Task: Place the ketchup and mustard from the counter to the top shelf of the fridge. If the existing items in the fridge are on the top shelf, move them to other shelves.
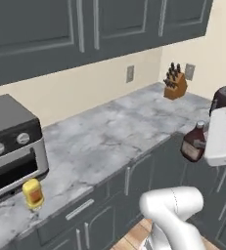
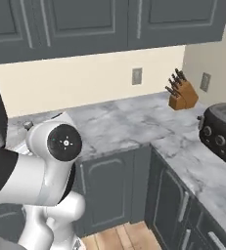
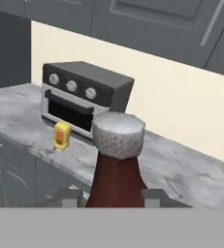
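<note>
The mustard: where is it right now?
The mustard stands on the counter near its front edge, just in front of the toaster oven, at the left base view's lower left.

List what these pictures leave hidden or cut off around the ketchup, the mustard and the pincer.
- Ketchup, hand view: lower body cut off by the bottom band.
- Pincer, hand view: fingertips barely rise, so contact with the bottle cannot be confirmed.
- Ketchup, left base view: right side hidden behind the white hand.
- Mustard, left base view: label too small to read.
- Toaster oven: cut off by the left edge.
</note>
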